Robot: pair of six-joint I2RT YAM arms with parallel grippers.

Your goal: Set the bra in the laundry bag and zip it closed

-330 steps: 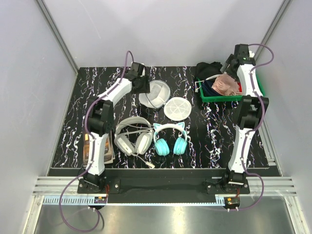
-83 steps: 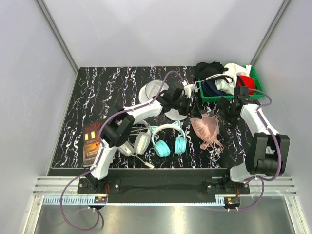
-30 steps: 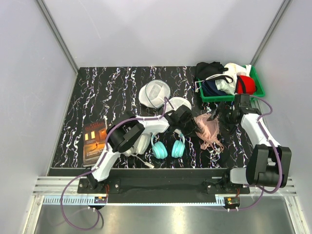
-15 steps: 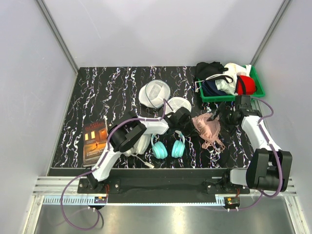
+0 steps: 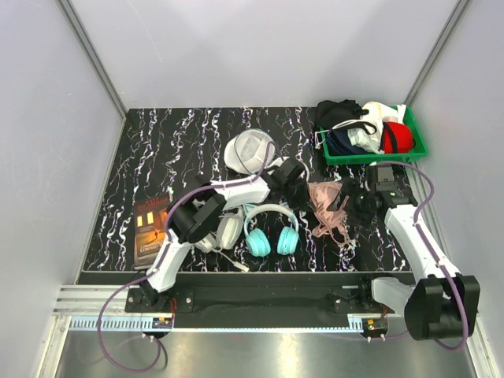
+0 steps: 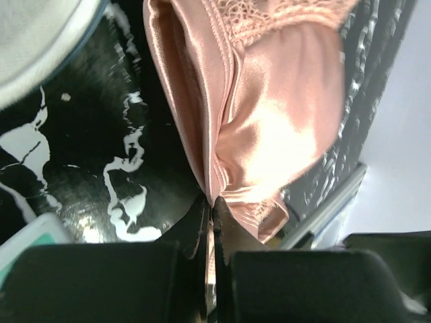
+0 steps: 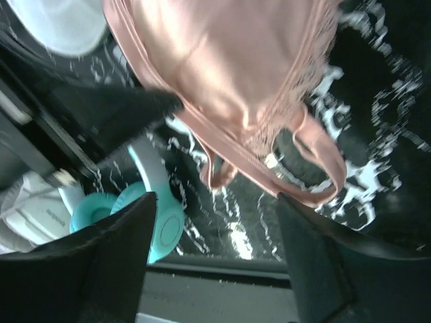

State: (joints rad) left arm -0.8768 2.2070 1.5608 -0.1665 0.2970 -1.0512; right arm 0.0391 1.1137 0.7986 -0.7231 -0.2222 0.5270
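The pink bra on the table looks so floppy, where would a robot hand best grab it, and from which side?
Pinch the folded fabric edge on its left side, coming in low from the left. The bra lies limp and crumpled on the table, so a thin edge likely holds better than a rounded cup. The left hand is shut on just that edge.

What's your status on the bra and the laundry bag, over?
Left gripper: jaws shut on bra edge. Right gripper: jaws open over bra. Bra not yet in laundry bag. Teal headphones beside bra, not on it.
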